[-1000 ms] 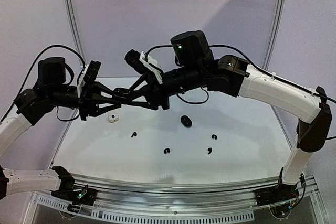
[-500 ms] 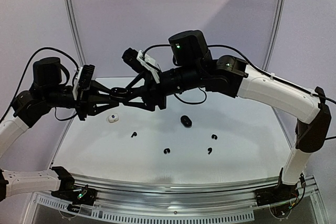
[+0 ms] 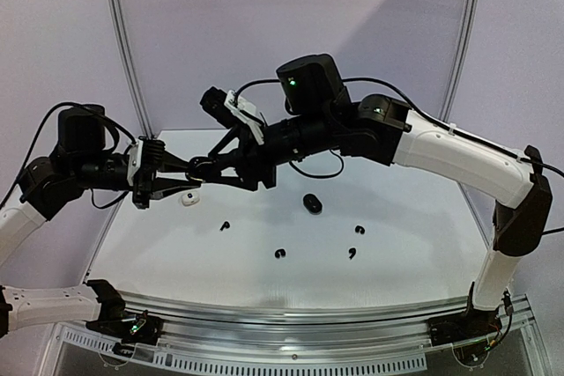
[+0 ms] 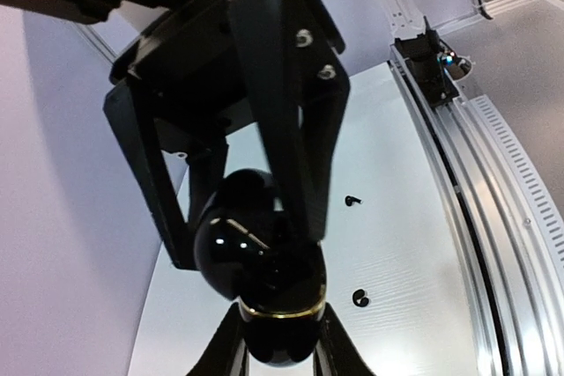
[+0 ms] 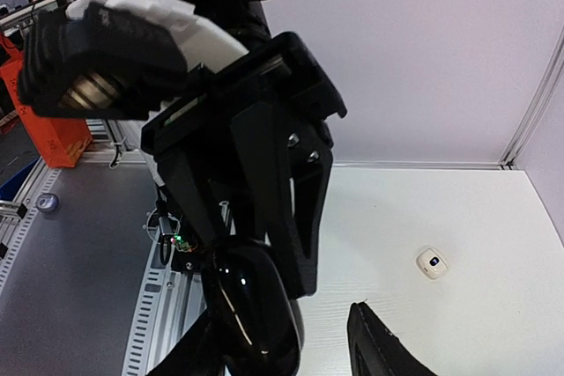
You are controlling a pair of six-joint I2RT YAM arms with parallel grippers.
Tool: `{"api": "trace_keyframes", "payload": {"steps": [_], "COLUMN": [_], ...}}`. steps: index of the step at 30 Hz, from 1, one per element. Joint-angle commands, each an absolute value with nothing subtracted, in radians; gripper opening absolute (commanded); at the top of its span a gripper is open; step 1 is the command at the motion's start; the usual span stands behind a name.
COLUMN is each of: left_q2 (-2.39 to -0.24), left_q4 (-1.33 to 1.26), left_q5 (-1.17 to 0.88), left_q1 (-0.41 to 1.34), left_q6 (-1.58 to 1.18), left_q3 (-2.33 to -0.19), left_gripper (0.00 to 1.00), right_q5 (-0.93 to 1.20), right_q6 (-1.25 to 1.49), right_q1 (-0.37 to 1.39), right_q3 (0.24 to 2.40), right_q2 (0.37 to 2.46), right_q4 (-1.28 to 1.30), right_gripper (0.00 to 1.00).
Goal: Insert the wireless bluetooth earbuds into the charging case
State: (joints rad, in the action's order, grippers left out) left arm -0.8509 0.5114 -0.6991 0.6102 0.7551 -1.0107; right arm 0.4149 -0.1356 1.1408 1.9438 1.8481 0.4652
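A glossy black charging case (image 4: 269,292) with a gold rim hangs in the air, and my left gripper (image 4: 282,354) is shut on its lower half. From above, my left gripper (image 3: 188,172) and right gripper (image 3: 205,167) meet at this case (image 3: 197,168) over the table's back left. My right gripper (image 5: 286,350) straddles the case's domed top (image 5: 256,314); one finger lies against it and the other finger (image 5: 379,345) stands apart, so it is open. Black earbuds lie on the table (image 3: 225,226) (image 3: 280,254) (image 3: 352,253), with two showing in the left wrist view (image 4: 352,201) (image 4: 359,298).
A small white case (image 3: 187,199) (image 5: 432,263) lies on the table below the grippers. A second black case (image 3: 311,204) rests mid-table, and another black earbud (image 3: 359,231) lies to its right. An aluminium rail (image 3: 291,314) runs along the near edge.
Both grippers have stayed nearly in place with the black case between them. The left wrist has turned, and the right jaws stand slightly wider.
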Motion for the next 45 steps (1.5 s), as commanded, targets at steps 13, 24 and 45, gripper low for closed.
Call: {"api": "trace_keyframes", "payload": {"steps": [13, 24, 45], "left_q2": [-0.830, -0.803, -0.730], "left_q4": [0.512, 0.395, 0.182], "left_q5": [-0.727, -0.796, -0.670], "left_q1": [0.649, 0.647, 0.638], "left_q6": [0.680, 0.378, 0.112], "left_q3": [-0.963, -0.880, -0.727], "left_gripper": [0.00, 0.00, 0.00], "right_q5": [0.384, 0.500, 0.204], "right_q6": [-0.118, -0.039, 0.300], "right_q1": [1.124, 1.100, 0.968], "right_q3": [1.986, 1.999, 1.765], "right_q2": [1.875, 1.871, 1.670], "right_q4": [0.455, 0.410, 0.382], "right_gripper": [0.49, 0.58, 0.74]}}
